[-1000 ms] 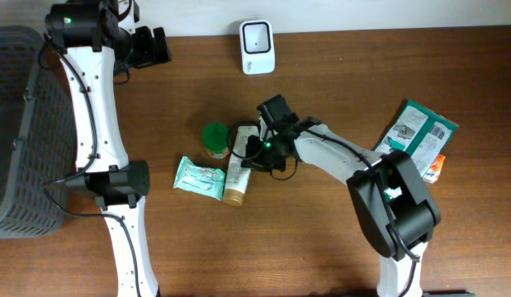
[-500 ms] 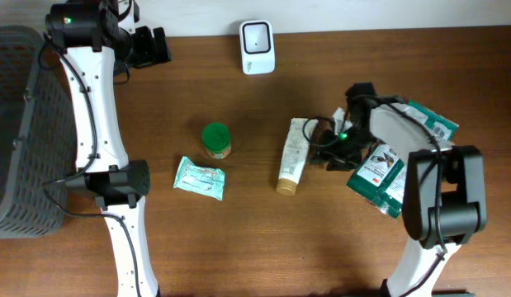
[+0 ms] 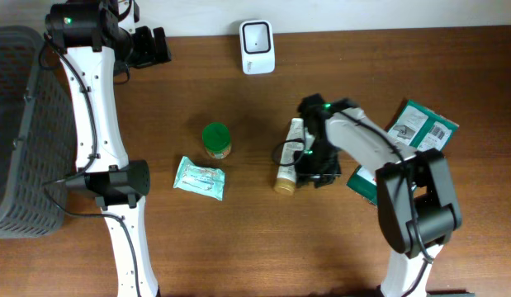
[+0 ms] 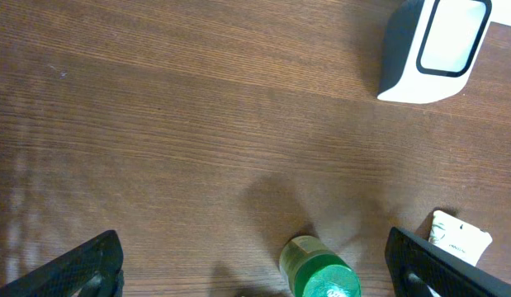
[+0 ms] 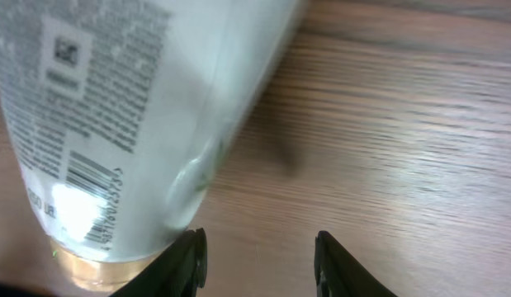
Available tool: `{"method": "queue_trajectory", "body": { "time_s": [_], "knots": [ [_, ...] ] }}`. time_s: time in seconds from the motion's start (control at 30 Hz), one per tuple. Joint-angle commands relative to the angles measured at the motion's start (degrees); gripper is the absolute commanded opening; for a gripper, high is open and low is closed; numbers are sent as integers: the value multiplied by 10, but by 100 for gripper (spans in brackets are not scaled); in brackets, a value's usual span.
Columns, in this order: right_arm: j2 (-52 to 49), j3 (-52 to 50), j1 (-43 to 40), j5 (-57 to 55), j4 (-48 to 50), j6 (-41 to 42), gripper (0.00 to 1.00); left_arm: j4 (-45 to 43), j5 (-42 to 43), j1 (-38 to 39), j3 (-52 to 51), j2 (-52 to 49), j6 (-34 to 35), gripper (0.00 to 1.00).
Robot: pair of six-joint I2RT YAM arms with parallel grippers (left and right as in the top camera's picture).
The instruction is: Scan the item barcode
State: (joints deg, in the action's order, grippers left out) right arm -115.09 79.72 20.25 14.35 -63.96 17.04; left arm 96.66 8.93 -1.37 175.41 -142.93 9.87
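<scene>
The white tube (image 3: 287,153) with a gold cap lies on the table right of centre. In the right wrist view the tube (image 5: 115,107) shows its barcode (image 5: 90,176) face up. My right gripper (image 3: 314,165) stands open just right of the tube's cap end. Bare wood shows between the fingers of that gripper (image 5: 259,266), and the tube lies outside the left fingertip (image 5: 187,262). The white scanner (image 3: 257,46) stands at the back edge; the left wrist view also shows the scanner (image 4: 437,45). My left gripper (image 3: 148,45) is open at the back left, holding nothing.
A green-lidded jar (image 3: 215,140) and a teal wipes pack (image 3: 199,177) sit left of the tube. Green packages (image 3: 420,128) lie at the right edge. A grey basket (image 3: 11,124) stands at the far left. The left wrist view shows the jar (image 4: 319,272) below.
The tube slid right, away from the jar, and my right gripper opened beside it. The right arm swung out right, then came back beside the tube. The left arm is still.
</scene>
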Motion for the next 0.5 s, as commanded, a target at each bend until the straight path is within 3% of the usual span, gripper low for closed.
{"method": "queue_trajectory", "body": {
  "time_s": [0.0,0.27,0.37,0.47],
  "knots": [
    [9,7,38,-23,30,56,40,1,-4,-2,8,4,-5,99],
    [9,7,54,51,204,86,39,1,-4,-2,8,4,-5,99],
    [10,25,43,52,189,68,36,1,-4,-2,8,4,-5,99],
    [10,112,10,50,106,13,36,1,-4,-2,8,4,-5,99]
  ]
}}
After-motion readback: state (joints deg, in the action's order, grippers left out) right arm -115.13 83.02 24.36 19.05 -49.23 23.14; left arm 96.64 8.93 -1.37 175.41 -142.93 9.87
